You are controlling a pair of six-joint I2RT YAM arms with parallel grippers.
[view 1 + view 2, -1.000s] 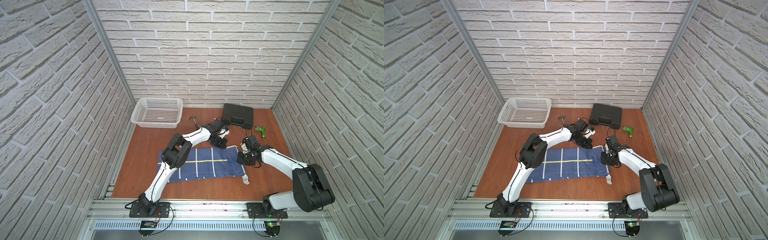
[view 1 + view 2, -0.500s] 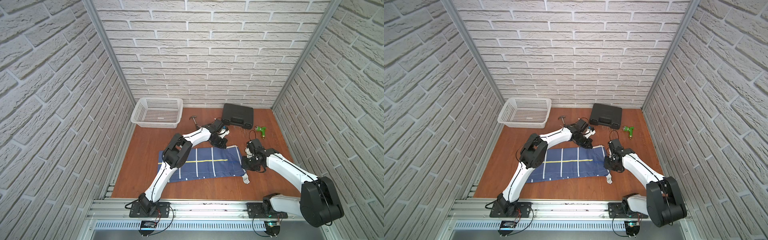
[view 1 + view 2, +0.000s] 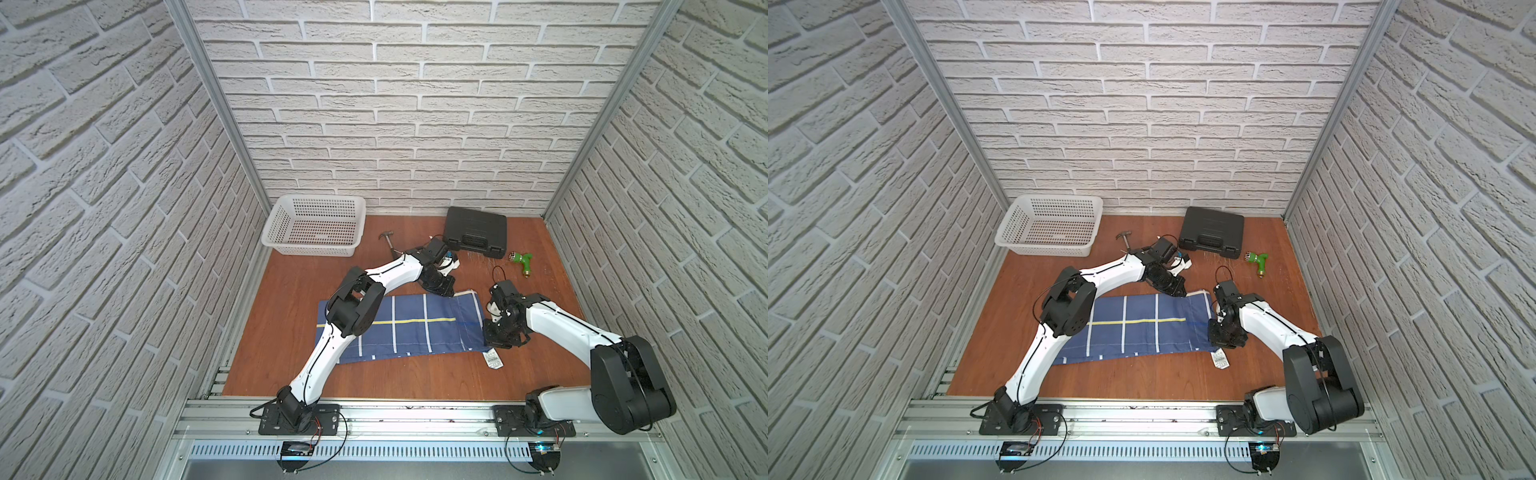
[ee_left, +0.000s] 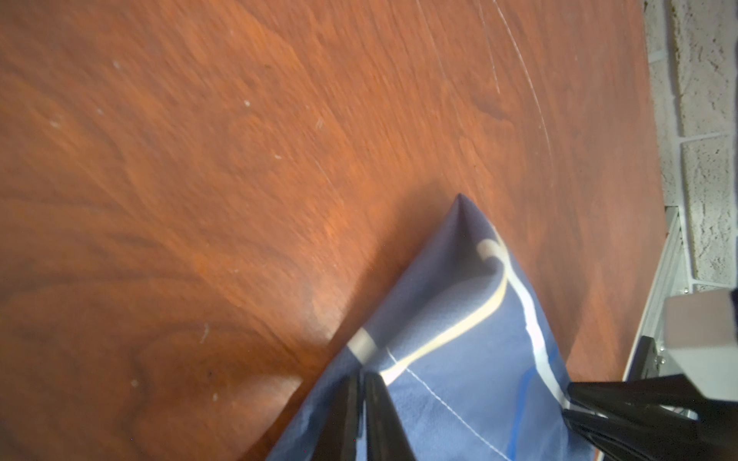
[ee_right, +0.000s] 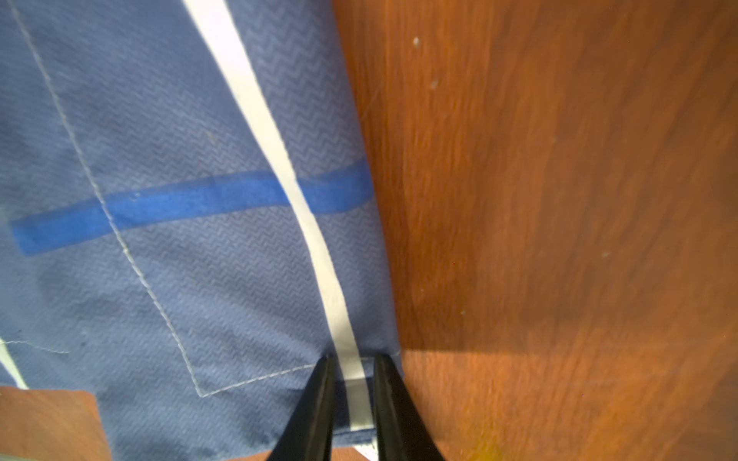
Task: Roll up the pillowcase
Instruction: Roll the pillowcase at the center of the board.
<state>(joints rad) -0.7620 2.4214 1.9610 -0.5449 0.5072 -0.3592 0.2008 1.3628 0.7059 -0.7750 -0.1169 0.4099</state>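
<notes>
Right pincer [image 5: 351, 359] has slid nearer along the pillowcase [image 3: 415, 328] right edge and stands slightly parted astride a white stripe. Left pincer [image 4: 361, 377], almost closed, pinches its far edge. It lies flat mid-counter [image 3: 291, 291].

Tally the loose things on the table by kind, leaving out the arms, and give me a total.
Cloth: 1, the pillowcase
Containers: 2, the white basket and the black case
Tools: 2, the hammer and the green hose nozzle
Total: 5
</notes>
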